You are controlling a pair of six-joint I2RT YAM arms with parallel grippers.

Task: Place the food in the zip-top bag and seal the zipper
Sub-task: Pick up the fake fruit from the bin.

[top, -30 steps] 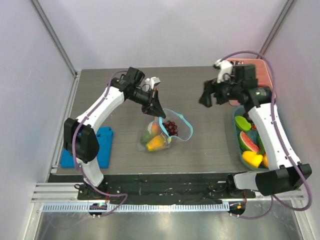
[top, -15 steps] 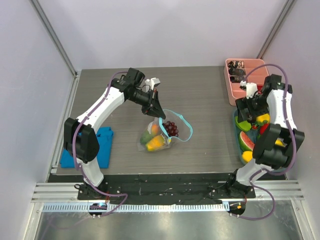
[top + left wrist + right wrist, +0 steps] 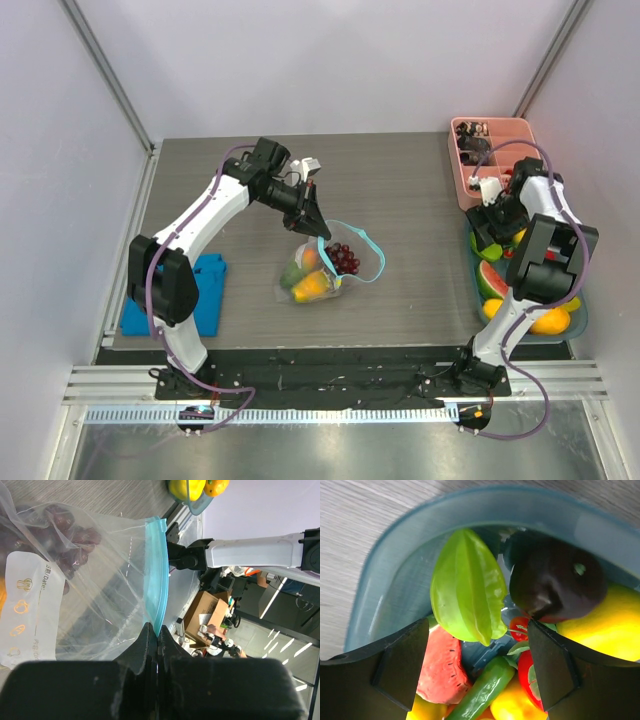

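Left claw: your left claw (image 3: 157, 630) was clamped tight on the light teal plastic zipper strip (image 3: 156, 570), its two fingers meeting on the strip's edge.
Bag: the clear crinkly zip-top bag (image 3: 318, 268) spread out just below that claw, its mouth gaping away from it. Dark purple toy grapes (image 3: 70, 535) and orange and yellow toy fruits (image 3: 312, 285) lay inside already.
Bag handling: it looked like thin, floppy film, light and slick. You could expect it to fold or slip if held anywhere but the stiffer strip, so the strip was the place to hold.
Right claw: your right claw (image 3: 477, 652) was spread wide, held nothing and pointed down into the translucent blue-grey plastic tub (image 3: 380, 590).
Nearest food: the green ribbed plastic starfruit (image 3: 467, 587) lay just ahead of the gap between the fingers, apparently untouched. A dark purple round fruit (image 3: 552, 580) pressed against one side of it, and a red watermelon slice (image 3: 440, 667) sat just beside one finger.
Starfruit handling: it was probably hollow, light, hard and smooth. Its ridges offered some purchase, so you would do best to close across its narrow width at mid-length.
Bag from the right claw: well apart, away to its left across the table.
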